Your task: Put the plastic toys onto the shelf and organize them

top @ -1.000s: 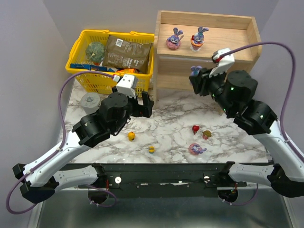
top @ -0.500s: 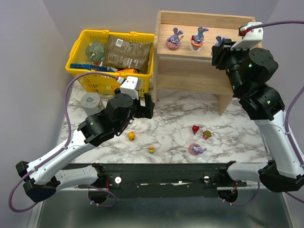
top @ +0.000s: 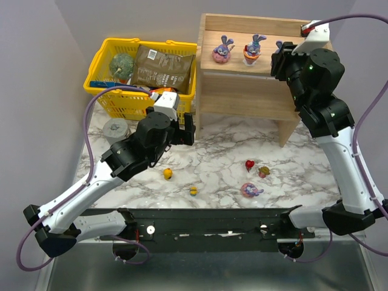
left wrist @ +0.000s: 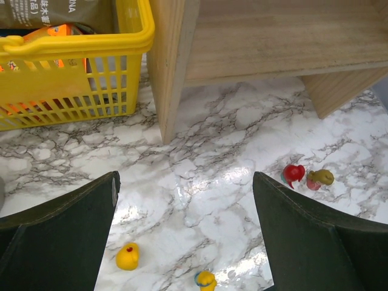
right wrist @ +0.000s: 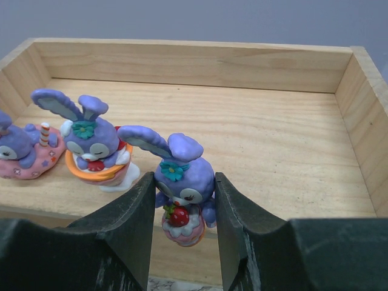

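The marble desk [top: 218, 154] carries the wooden shelf [top: 242, 91] at far right and a yellow basket [top: 97, 85] at far left. The right gripper [right wrist: 182, 203] is up at the shelf's top tier, clamped on a purple bunny [right wrist: 182, 179] at the tier's near edge, just right of two other bunnies [right wrist: 91, 145]. The left gripper [left wrist: 185, 206] hangs wide and empty above the desk, near the basket. A fourth bunny [top: 250, 190] lies on the near desk, close to a red toy [top: 249, 164], a tan toy [top: 264, 172] and two yellow toys [top: 168, 174].
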Controlling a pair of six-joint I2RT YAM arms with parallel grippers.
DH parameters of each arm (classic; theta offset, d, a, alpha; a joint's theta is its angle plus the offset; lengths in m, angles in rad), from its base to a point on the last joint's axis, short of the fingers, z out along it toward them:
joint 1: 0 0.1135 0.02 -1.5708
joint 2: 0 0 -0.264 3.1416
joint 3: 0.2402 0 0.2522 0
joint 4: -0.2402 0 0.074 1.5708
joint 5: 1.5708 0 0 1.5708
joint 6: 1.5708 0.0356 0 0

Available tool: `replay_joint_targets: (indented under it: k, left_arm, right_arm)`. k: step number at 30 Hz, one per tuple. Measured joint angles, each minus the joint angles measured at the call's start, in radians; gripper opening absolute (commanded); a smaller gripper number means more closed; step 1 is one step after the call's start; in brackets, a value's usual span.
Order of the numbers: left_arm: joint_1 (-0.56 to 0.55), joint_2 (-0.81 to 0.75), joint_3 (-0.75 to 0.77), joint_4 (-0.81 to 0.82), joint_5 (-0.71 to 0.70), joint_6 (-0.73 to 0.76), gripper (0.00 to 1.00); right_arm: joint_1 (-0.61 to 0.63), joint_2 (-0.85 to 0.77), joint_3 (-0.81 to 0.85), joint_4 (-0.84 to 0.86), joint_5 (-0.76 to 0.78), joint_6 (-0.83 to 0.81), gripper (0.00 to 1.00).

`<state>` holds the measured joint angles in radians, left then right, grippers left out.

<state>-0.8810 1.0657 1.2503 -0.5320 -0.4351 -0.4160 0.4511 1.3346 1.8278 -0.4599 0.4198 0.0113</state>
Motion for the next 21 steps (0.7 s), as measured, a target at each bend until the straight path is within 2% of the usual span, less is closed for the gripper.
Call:
replay_joint_targets:
  k: [21]
  left_arm:
    - [0.080, 0.023, 0.004, 0.000, 0.082, 0.034, 0.99]
  right_arm:
    - [-0.100, 0.057, 0.004, 0.003, -0.111, 0.085, 0.05]
